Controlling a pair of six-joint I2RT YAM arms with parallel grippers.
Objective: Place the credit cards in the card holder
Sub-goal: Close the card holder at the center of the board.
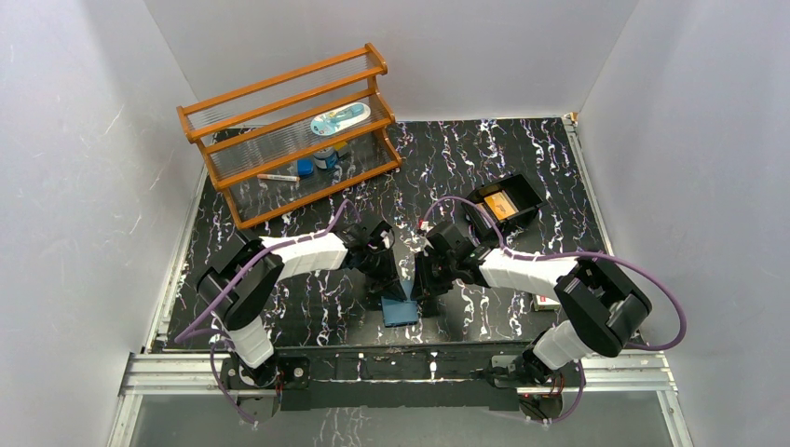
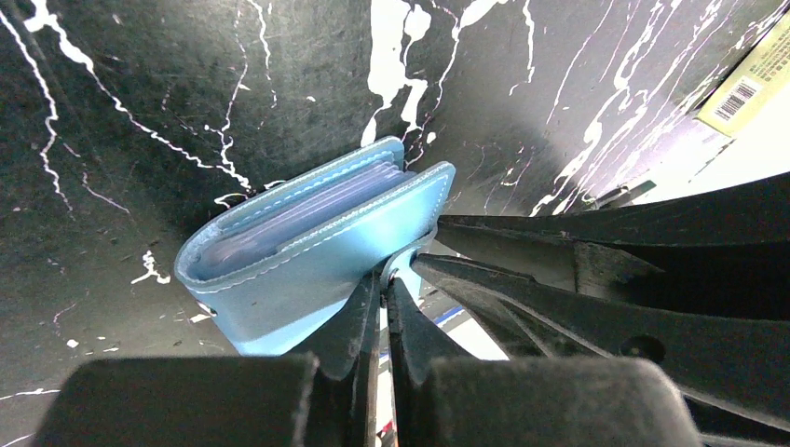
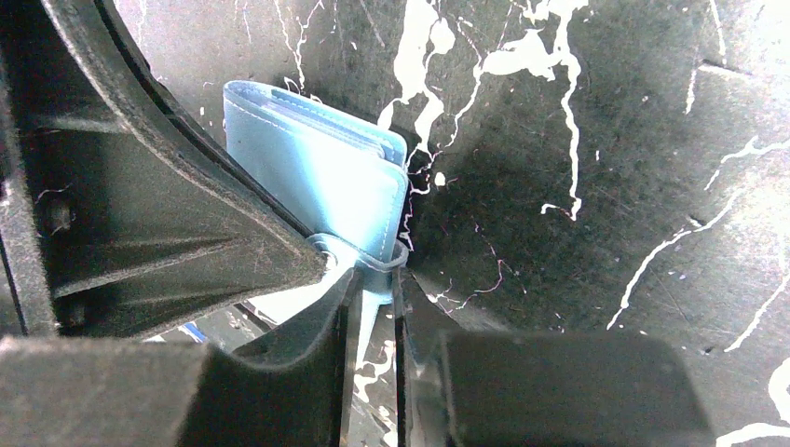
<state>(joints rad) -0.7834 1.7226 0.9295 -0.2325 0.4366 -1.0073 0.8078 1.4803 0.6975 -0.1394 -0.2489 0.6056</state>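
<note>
Step in hand, as we read it, is opening the card holder [image 2: 307, 244]; no card is loaded yet. The holder sits on the tabletop [image 1: 559, 158] close to the middle of the near edge, folded nearly shut with its covers only slightly parted, and clear sleeves show between them. Both arms meet over it. The left claw [image 2: 385, 287] has its fingers pressed almost together, nipping the thin blue snap tab [image 2: 402, 264] at the holder's open edge. The right claw [image 3: 373, 277] comes in from the opposite side, also closed down to a sliver and pinching that same tab area, so the holder lies right at both claw tips, its body projecting away from them and its fold on the side away from the claws. We cannot tell if the snap is undone. The credit cards [image 1: 500, 206] are well apart from the claws: we see an orange-gold one in the black tray [image 1: 529, 189] toward the right edge, in the far half of the tabletop; other cards we cannot make out. Next move, we judge: one claw pins a cover while the other peels the flap back until the slots face up, then one arm lets go and reaches to the tray. The risk we see is that the holder lifts or skids instead of opening.
</note>
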